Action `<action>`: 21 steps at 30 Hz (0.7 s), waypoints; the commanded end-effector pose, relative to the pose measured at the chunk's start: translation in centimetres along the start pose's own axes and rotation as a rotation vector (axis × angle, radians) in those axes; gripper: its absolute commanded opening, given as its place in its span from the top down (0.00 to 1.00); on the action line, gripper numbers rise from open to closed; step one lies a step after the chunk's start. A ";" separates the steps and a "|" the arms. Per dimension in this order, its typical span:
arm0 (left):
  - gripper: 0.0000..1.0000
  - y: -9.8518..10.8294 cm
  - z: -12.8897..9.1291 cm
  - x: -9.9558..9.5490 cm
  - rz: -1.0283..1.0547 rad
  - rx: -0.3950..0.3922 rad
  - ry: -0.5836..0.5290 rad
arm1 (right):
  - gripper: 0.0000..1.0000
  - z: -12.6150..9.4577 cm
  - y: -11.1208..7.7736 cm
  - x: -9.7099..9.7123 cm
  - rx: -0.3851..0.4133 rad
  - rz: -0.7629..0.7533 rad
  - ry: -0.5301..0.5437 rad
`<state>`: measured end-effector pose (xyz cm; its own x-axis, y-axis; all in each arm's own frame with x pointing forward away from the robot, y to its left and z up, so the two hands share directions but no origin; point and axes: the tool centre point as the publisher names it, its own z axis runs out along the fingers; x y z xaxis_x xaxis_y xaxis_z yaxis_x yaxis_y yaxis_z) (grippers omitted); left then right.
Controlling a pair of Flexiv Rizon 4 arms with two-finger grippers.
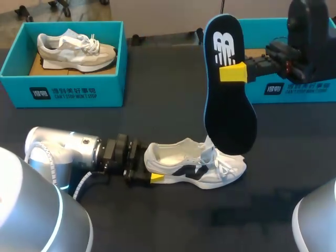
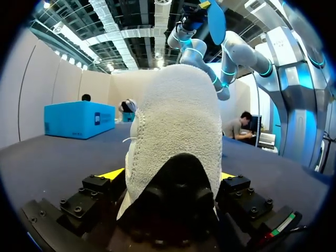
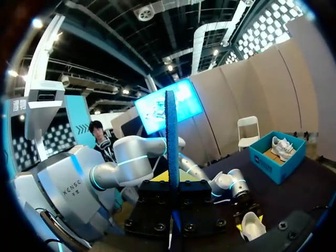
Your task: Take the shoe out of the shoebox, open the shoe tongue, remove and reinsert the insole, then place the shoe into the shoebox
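A white shoe (image 1: 195, 166) with a black logo lies on its sole on the dark table (image 1: 157, 115), toe to the right. My left gripper (image 1: 149, 172) is at its heel, open, with the heel (image 2: 176, 136) filling the space between the yellow-tipped fingers. Above the shoe's toe hangs a dark, blue-edged insole (image 1: 227, 100), upright, its lower end just over the laces. My right gripper (image 1: 233, 72) is shut on the insole's upper part. In the right wrist view the insole (image 3: 170, 152) stands edge-on between the fingers of that gripper (image 3: 171, 184).
A teal shoebox (image 1: 68, 89) at the back left holds a beige shoe (image 1: 73, 52). A second teal box (image 1: 294, 86) stands at the back right, behind my right arm. Bare tabletop lies in front of the white shoe.
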<state>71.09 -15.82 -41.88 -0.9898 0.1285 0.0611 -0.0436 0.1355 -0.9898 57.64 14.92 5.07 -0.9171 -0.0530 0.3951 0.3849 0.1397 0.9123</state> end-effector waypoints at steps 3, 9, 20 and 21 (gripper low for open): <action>0.00 -0.7 -1.7 0.0 -0.003 -0.020 -0.001 | 1.00 0.2 0.1 -0.2 0.003 0.002 0.001; 0.00 -1.2 -3.5 0.2 0.008 -0.089 0.008 | 1.00 0.2 0.1 -0.2 0.003 0.002 0.001; 0.00 -1.1 -5.7 -0.2 -0.009 -0.372 -0.053 | 1.00 0.2 0.1 -0.2 0.003 0.002 0.001; 0.00 -1.2 -6.0 -0.3 -0.024 -0.392 -0.058 | 1.00 0.2 0.1 -0.2 0.003 0.002 0.001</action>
<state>72.92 -10.45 -41.31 -0.9948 0.0846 0.0574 -0.0179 0.4081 -0.9128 57.52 14.82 5.07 -0.9170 -0.0521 0.3954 0.3855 0.1385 0.9123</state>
